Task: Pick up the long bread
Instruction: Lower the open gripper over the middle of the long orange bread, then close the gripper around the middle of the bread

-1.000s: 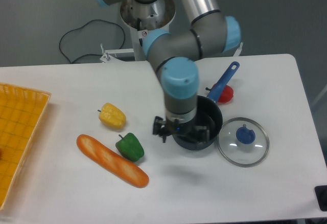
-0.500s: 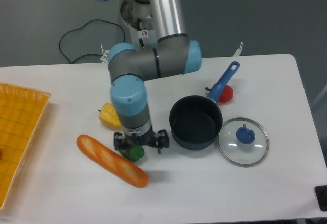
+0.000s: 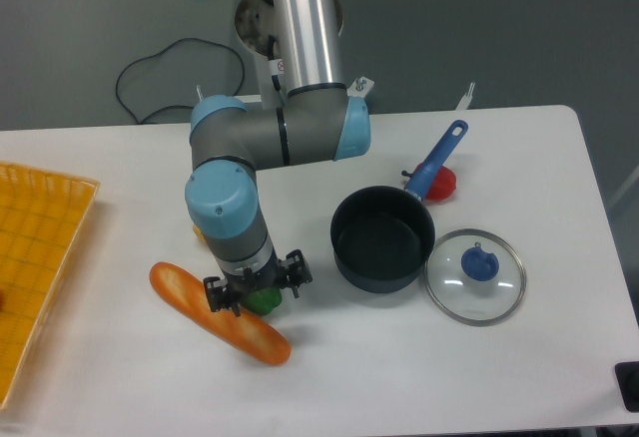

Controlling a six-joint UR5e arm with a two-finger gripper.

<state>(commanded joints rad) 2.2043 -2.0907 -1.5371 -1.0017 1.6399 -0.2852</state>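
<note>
The long bread (image 3: 190, 302), an orange-brown toy baguette with pale slashes, lies diagonally on the white table at the front left. My gripper (image 3: 252, 290) hangs over its middle and over the green pepper (image 3: 264, 302), which it mostly hides. The fingertips are visible below the wrist, and they are wide open. The yellow pepper (image 3: 198, 229) is almost fully hidden behind the arm.
A dark pot (image 3: 382, 238) stands right of the gripper, its glass lid (image 3: 475, 276) with a blue knob further right. The pot's blue handle (image 3: 437, 161) and a red toy (image 3: 444, 186) lie behind the pot. A yellow basket (image 3: 35, 257) sits at the left edge.
The arm has swung left from above the pot to above the bread and green pepper, and the gripper has turned slightly. The bread has not moved.
</note>
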